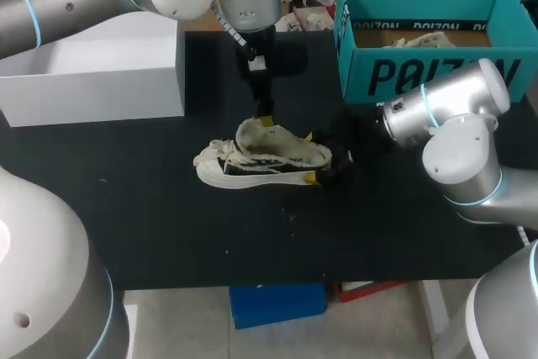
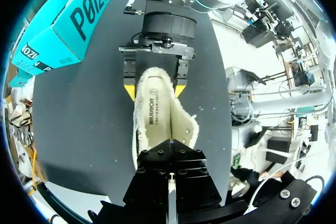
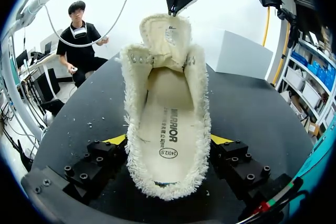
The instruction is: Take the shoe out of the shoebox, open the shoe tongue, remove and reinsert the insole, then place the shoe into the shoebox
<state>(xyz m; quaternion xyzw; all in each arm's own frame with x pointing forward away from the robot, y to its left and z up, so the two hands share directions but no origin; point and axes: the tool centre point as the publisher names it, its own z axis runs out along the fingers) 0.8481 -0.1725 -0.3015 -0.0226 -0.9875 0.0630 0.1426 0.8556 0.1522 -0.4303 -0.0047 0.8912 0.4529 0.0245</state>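
At the left of the black table (image 1: pixel 134 208) stands a white box (image 1: pixel 92 81), which has no part in this. Next, the left gripper (image 1: pixel 264 117) hangs over the shoe's front, its fingers pinched together on the tip of the tongue (image 3: pixel 167 32) and holding it up and away from the opening. The shoe (image 1: pixel 265 161) lies out of its box near the middle of the table, and the insole (image 3: pixel 163 129) is flat inside it. The right gripper (image 2: pixel 155 89) clasps the heel, one yellow tip against each side. The teal shoebox (image 1: pixel 420 73) stands well apart at the far right. I judge the step in hand to be opening the tongue, with the insole not yet drawn out. Next, one gripper must probably let go and reach into the opening to pinch the insole's edge while the other steadies the shoe.
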